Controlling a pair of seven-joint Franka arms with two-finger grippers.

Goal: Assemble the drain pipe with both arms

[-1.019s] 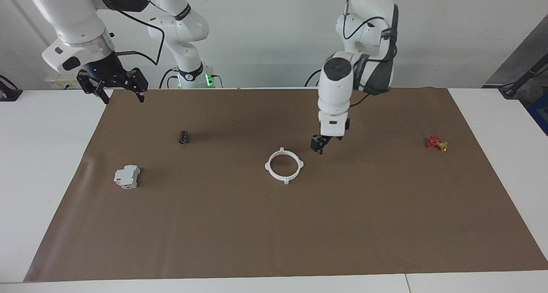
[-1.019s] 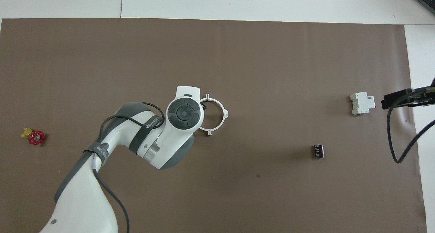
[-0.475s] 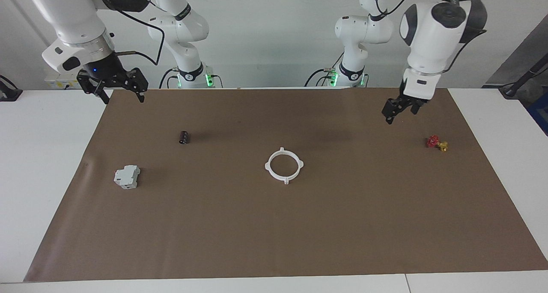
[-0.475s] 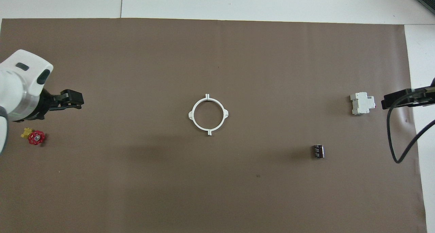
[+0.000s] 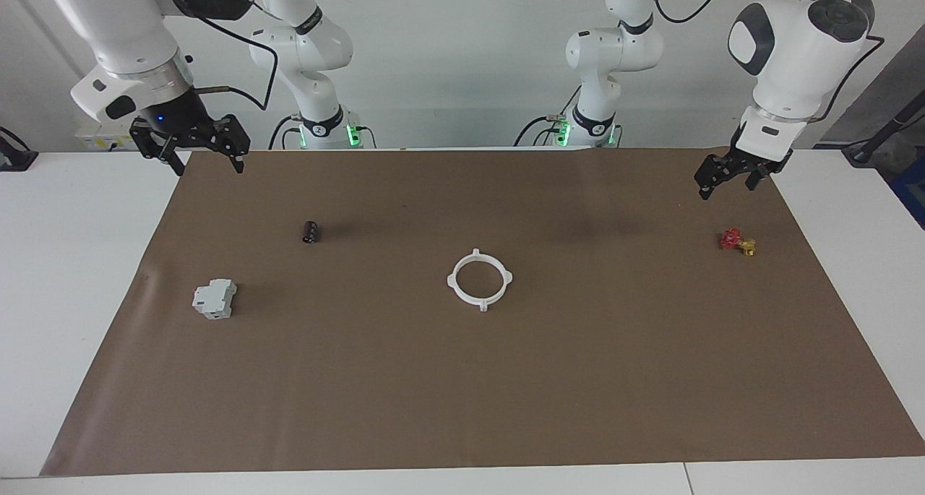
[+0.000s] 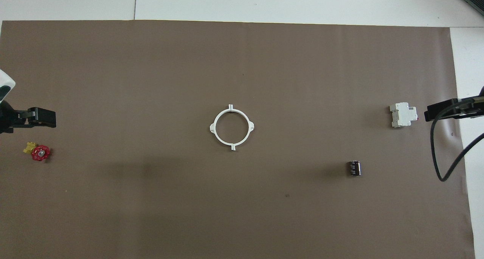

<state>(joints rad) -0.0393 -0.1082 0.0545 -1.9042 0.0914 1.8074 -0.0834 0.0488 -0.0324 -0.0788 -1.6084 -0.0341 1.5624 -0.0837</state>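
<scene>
Hanging over the brown mat's sides, right gripper (image 5: 194,154) and left gripper (image 5: 731,175) both spread, empty. Drain pipe (image 5: 480,279) lies mid-mat as a closed ring, well apart from both. Judged light, thin, rigid plastic, probably slick; pinch across the rim beside a tab.

We see a white table (image 5: 72,278) with a large brown paper mat (image 5: 462,394) spread over most of its top, its white margins showing at both ends and along the edge farthest from the robots. A seam (image 6: 135,3) between the table's white panels shows in the overhead view. A plain pale wall (image 5: 448,54) rises at the table's robot end, evenly lit.
</scene>
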